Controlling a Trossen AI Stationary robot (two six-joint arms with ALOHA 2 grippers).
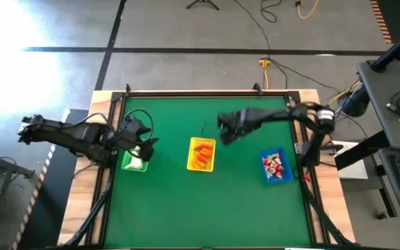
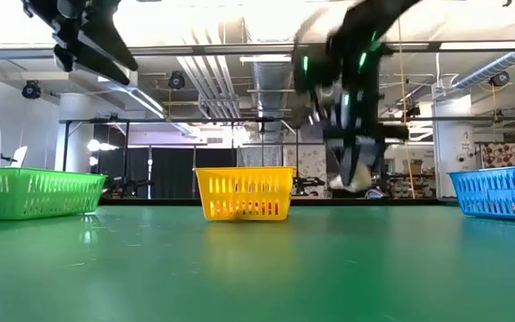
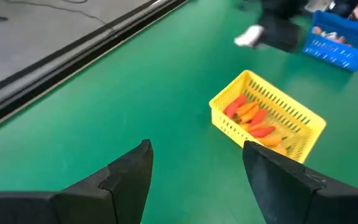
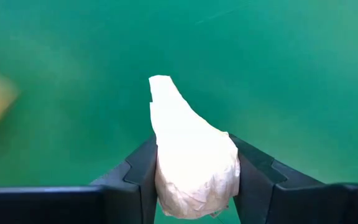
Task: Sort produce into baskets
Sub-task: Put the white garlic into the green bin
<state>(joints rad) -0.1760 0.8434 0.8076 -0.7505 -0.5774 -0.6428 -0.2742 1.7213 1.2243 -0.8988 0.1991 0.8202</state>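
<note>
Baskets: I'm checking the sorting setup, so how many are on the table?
3: the green basket on the left, the yellow basket in the middle, the blue basket on the right.

right pincer [image 2: 351, 170] blurred, white piece [image 4: 191, 162] fully in frame

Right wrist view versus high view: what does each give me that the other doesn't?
Only the right wrist view shows the white garlic-like piece clamped between the right gripper fingers. Only the high view shows all three baskets: green basket under the left gripper, yellow basket with orange pieces, blue basket with red-and-white pieces. Both show the right gripper over bare green table surface, between the yellow and blue baskets.
</note>
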